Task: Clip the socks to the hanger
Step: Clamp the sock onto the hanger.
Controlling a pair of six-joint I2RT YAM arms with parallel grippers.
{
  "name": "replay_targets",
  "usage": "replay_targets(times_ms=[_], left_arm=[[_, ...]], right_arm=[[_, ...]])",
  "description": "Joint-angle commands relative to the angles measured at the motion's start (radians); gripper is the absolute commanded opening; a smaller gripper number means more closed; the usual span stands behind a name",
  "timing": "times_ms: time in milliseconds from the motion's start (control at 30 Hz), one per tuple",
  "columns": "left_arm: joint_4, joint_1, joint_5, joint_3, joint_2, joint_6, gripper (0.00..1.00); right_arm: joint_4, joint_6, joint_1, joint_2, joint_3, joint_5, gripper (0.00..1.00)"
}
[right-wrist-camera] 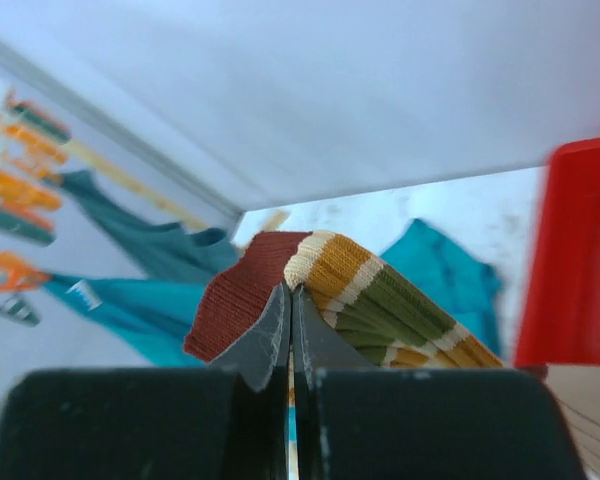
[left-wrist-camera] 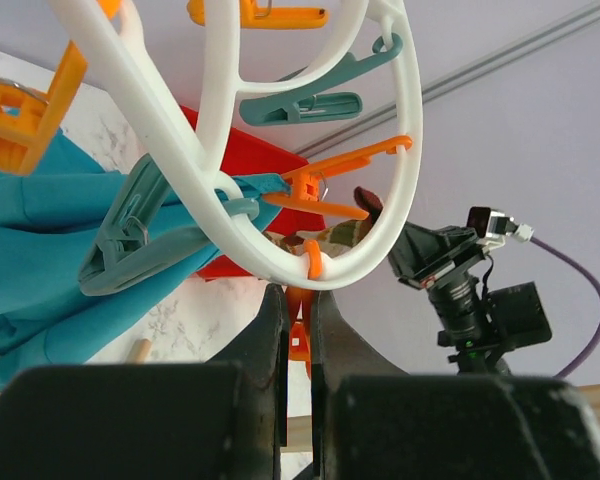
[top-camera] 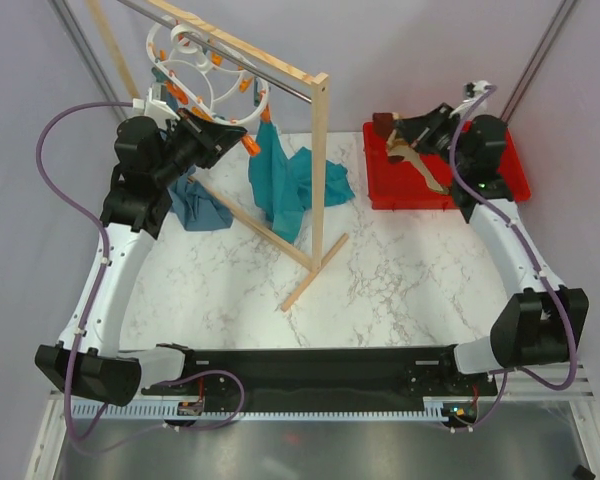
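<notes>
Your left gripper (left-wrist-camera: 300, 300) sits at the upper left of the top view, up against the hanger (left-wrist-camera: 412, 100). Its fingers are pressed together on an orange clip (left-wrist-camera: 299, 345) that hangs from the lower edge of the white ring. Teal clips and more orange ones hang from the same ring above it.

Your right gripper (right-wrist-camera: 290, 300) is at the upper right of the top view, over the upper left part of the red bin (top-camera: 405, 192). Its fingers are clamped on a striped sock (right-wrist-camera: 380, 300), pinching it near the brown end, with the cream, tan and green stripes bulging to the right of the fingers. From above, striped fabric trails from the gripper down into the bin towards its middle. You cannot tell from these views whether that is one sock or two. Nothing else shows in the bin.

Teal cloths (top-camera: 290, 185) hang from clips on the white hanger in the upper middle, between hanger and bin. Rack and bin stand on the marble table (top-camera: 400, 270).
</notes>
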Motion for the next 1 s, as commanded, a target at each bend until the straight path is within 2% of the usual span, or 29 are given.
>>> replay_targets(times_ms=[0, 267, 400, 433, 667, 867, 967], left_arm=[[-0.047, -0.009, 0.071, -0.037, -0.003, -0.083, 0.02], [-0.047, -0.016, 0.071, -0.059, -0.017, -0.083, 0.02], [-0.047, -0.018, 0.071, -0.034, 0.015, -0.083, 0.02], [-0.047, -0.019, -0.04, -0.032, 0.021, -0.336, 0.02], [-0.044, -0.045, -0.091, -0.023, 0.047, -0.362, 0.02], [-0.044, -0.058, -0.124, -0.014, 0.055, -0.363, 0.02], [-0.043, -0.062, -0.124, -0.013, 0.061, -0.36, 0.02]], right_arm=[[0.272, 0.063, 0.121, -0.057, -0.073, 0.018, 0.0], [0.453, 0.112, 0.363, -0.051, -0.152, 0.167, 0.0], [0.455, 0.114, 0.4, 0.044, -0.071, 0.118, 0.0], [0.452, 0.111, 0.406, 0.052, -0.061, 0.116, 0.0], [0.548, 0.134, 0.445, 0.136, -0.037, 0.049, 0.0], [0.651, 0.166, 0.481, 0.172, -0.047, 0.047, 0.0], [0.626, 0.172, 0.492, 0.168, -0.049, 0.086, 0.0]])
